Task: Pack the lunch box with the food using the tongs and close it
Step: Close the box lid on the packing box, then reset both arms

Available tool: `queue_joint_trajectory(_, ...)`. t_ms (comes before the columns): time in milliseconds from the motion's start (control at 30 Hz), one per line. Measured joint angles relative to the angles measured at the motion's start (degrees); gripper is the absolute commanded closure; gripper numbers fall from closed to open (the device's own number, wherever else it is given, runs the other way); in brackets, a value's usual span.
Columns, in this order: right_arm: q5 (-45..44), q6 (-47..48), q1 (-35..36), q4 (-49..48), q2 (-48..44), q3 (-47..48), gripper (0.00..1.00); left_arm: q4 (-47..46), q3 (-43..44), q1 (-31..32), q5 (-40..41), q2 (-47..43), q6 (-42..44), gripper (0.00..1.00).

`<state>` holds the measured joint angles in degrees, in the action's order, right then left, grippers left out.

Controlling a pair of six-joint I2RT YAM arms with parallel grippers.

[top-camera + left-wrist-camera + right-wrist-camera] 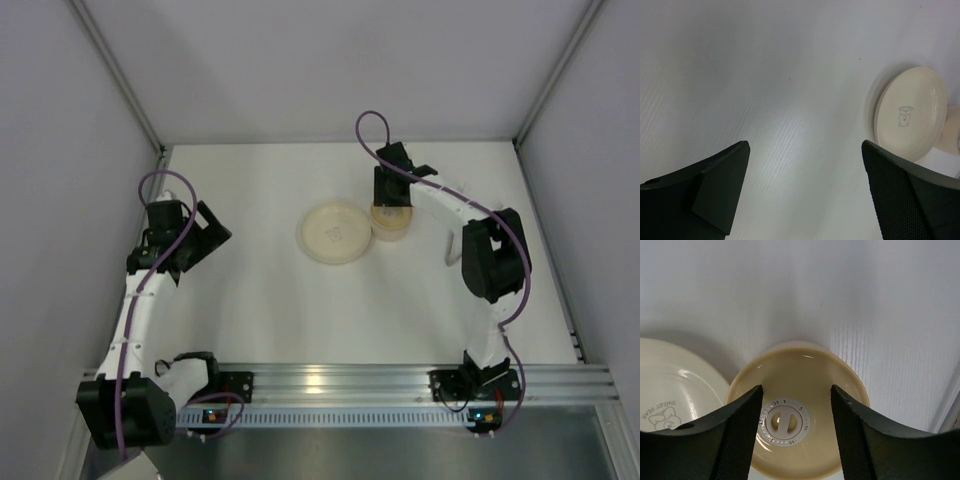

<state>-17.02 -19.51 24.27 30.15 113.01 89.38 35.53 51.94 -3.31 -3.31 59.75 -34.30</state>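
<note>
The lunch box [390, 224] stands just right of the plate, and its tan lid [799, 371] with a white dial in the middle sits on top. My right gripper [796, 396] hangs straight over the lid, open, its two fingers spread above the lid's top on either side of the dial and holding nothing. My left gripper [805, 150] is open over bare table at the left, far from the box. The tongs lie to the right of the box, and the food is out of view.
A wide cream plate [335, 233] with a small bear print lies left of the lunch box and has nothing on it. White walls close in the table at the back and both sides. An aluminium rail [340, 380] runs along the near edge.
</note>
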Motion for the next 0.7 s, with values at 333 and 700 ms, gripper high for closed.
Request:
queue_joint_trajectory(333,-0.09,-0.26,0.11,-0.09,-2.71,-2.95,0.43,0.00,0.00,0.04,0.15,0.00,0.02,0.02)
queue_joint_trajectory(700,2.08,-1.31,0.13,1.97,-27.78,-8.57,0.01,-0.85,0.00,1.79,-1.68,0.00,1.27,0.02)
